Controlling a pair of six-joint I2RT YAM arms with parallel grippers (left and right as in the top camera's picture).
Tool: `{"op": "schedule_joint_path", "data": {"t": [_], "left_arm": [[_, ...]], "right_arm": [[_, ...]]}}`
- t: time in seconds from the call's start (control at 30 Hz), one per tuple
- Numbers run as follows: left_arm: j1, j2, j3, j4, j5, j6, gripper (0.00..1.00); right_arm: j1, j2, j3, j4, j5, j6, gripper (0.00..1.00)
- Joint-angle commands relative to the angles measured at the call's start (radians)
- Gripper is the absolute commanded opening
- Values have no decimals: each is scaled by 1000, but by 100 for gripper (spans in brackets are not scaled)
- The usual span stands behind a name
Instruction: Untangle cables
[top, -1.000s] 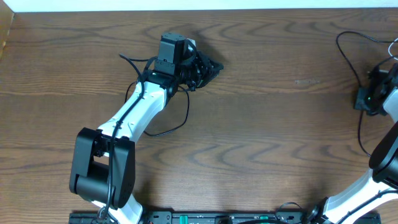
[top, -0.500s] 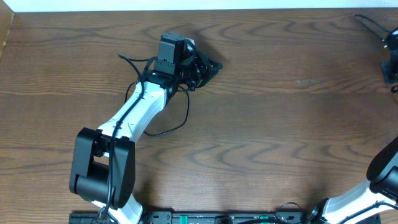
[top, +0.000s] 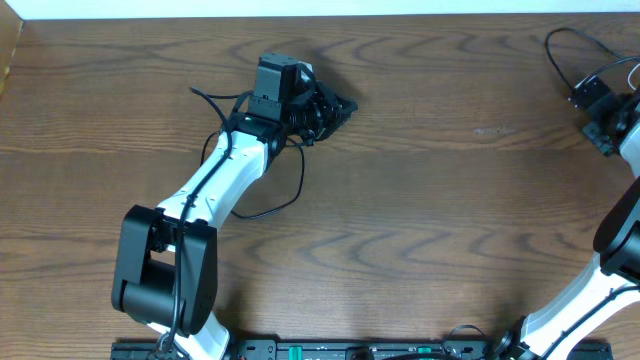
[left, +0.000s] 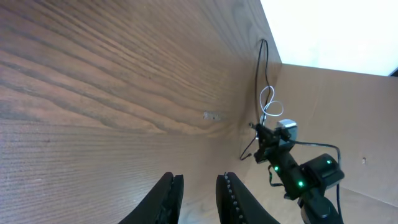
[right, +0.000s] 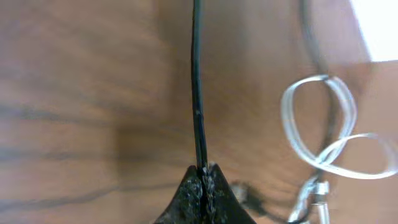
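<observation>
My right gripper (right: 204, 169) is shut on the black cable (right: 198, 81), which runs straight up from its fingertips. Just to the right, the white cable (right: 323, 124) lies in two loops on the wood, with a small metal plug (right: 318, 194) at its end. From overhead, the right gripper (top: 580, 94) is at the far right of the table and the black cable (top: 556, 48) arcs behind it. The left wrist view shows both cables, black (left: 259, 68) and white (left: 268, 102), far off. My left gripper (left: 199, 178) hangs over bare wood, jaws slightly apart with nothing between them.
The left arm (top: 215, 185) reaches diagonally across the left half of the wooden table (top: 430, 200), its own black wire (top: 290, 195) looping beside it. A light wall (left: 348, 106) rises along the table's right edge beside the cables.
The right arm swung toward the table's back right and came slightly back left, carrying the black cable; its loop now lies farther back. The left arm has not moved.
</observation>
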Motion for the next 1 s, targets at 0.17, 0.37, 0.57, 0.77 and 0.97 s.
{"op": "schedule_joint_path", "data": {"t": [0.17, 0.37, 0.57, 0.77, 0.97], "left_arm": [[-1, 9, 12, -3, -24, 24, 24], [-1, 9, 12, -53, -70, 25, 24], [-1, 6, 12, -92, -95, 244, 24], [0, -42, 12, -156, -237, 415, 24], [13, -84, 13, -407, -462, 541, 24]], "right_arm": [[-39, -7, 5, 135, 5, 130, 1], [-76, -7, 5, 141, -127, 419, 99], [-65, -40, 5, 116, -226, 794, 99], [-52, -112, 5, 41, -528, 1088, 99], [-33, -132, 5, -3, -798, 1377, 99]]}}
